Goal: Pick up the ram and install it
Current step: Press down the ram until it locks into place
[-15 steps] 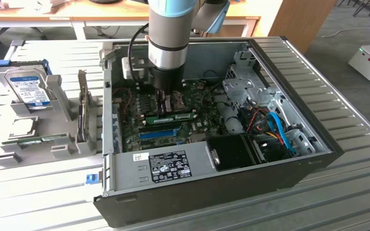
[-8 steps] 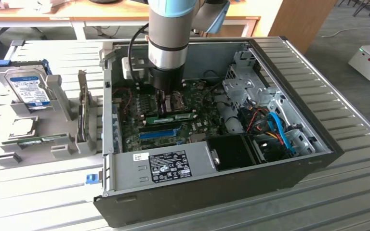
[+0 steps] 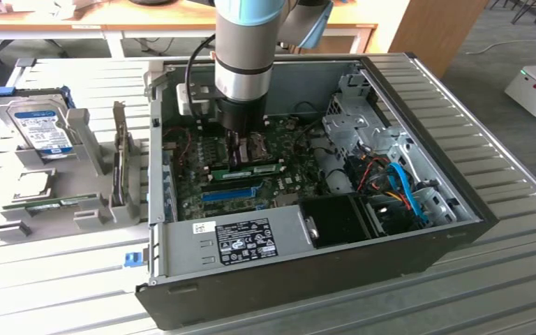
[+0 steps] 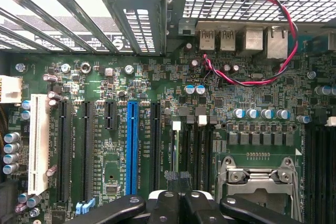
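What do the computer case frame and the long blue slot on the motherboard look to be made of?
Grey computer case frame: looks like bare sheet metal, with a dull sheen, folded edges and perforations. Long blue slot: probably moulded plastic, with an even, opaque blue colour.

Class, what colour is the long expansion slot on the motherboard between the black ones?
Blue slot; clearest in the wrist view.

A ribbed metal table [image 3: 491, 139] stood on grey carpet [image 3: 491, 42]. Beyond the table were wooden desks [image 3: 109, 28] and a wooden panel [image 3: 440, 28].
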